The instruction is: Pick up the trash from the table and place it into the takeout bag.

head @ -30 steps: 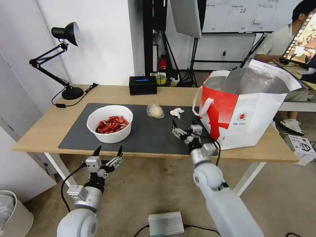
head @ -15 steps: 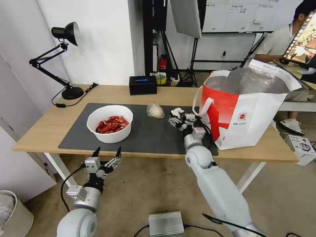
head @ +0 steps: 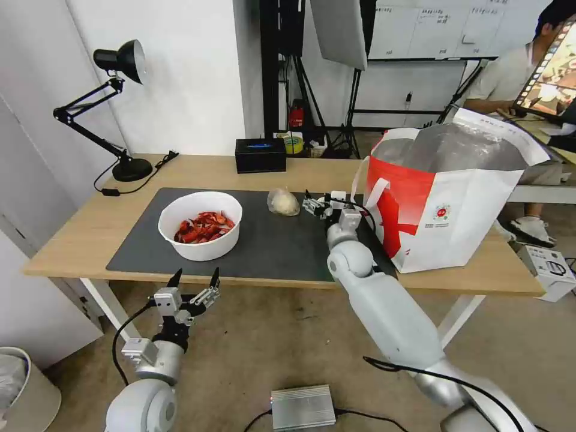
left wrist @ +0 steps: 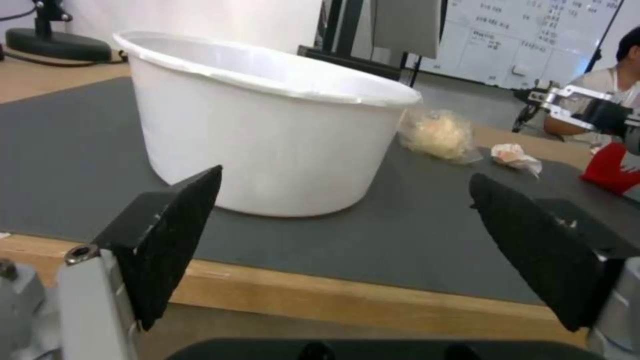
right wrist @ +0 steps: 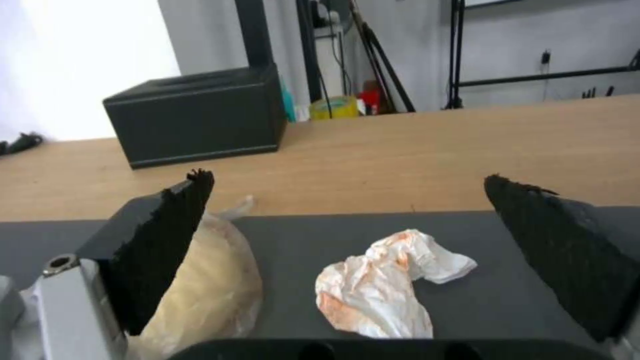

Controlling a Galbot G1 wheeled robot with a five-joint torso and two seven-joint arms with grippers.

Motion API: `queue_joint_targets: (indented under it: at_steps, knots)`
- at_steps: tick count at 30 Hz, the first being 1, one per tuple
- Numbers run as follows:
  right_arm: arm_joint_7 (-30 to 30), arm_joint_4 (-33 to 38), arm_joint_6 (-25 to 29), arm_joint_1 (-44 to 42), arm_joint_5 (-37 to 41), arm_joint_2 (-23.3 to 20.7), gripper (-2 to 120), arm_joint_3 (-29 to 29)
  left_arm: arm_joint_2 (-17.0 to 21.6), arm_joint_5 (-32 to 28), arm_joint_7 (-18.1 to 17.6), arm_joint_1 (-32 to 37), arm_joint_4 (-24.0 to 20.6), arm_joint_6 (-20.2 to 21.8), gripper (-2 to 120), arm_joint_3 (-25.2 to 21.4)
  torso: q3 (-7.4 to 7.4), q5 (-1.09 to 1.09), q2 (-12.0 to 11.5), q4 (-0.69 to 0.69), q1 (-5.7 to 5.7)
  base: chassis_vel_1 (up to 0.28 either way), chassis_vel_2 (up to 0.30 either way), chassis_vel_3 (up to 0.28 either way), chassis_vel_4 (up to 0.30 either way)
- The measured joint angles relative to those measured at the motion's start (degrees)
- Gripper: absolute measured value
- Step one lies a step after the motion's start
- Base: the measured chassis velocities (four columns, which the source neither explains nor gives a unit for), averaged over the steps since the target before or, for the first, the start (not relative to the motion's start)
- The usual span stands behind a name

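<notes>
Tissue (right wrist: 387, 285), crumpled, lies just ahead of my wide-open right pincer (right wrist: 373, 260), between its fingers; my left pincer (head: 193, 287) waits open, far off.

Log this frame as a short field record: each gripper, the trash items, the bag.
right gripper: open, over the mat, fingers either side of the crumpled tissue, not touching it
left gripper: open, just in front of the table's front edge, facing the bowl
bowl: on the mat, red shells inside
small clear bag: on the mat, beside the tissue
takeout bag: upright at the table's right end, top open
</notes>
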Motion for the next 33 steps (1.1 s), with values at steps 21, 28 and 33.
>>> queue_joint_targets:
  at_steps: [21, 28, 33]
  knots:
    - [4.71, -6.65, -5.67, 4.97, 0.68, 1.78, 100, -2.10, -0.54, 0.56, 1.21, -0.04, 1.16, -0.10, 100, 0.41, 0.00, 0.00, 0.00, 0.00, 0.00, 0.000, 0.000, 0.000, 0.000]
    - [4.89, -8.44, -6.12, 5.31, -0.05, 2.23, 100, -1.01, -0.67, 0.75, 1.38, -0.17, 1.38, -0.10, 100, 0.66, 0.00, 0.00, 0.00, 0.00, 0.00, 0.000, 0.000, 0.000, 0.000]
    - [4.29, -9.60, -6.11, 5.32, -0.79, 2.59, 100, -0.51, -0.79, 1.05, 1.43, -0.19, 1.58, -0.10, 100, 0.87, 0.00, 0.00, 0.00, 0.00, 0.00, 0.000, 0.000, 0.000, 0.000]
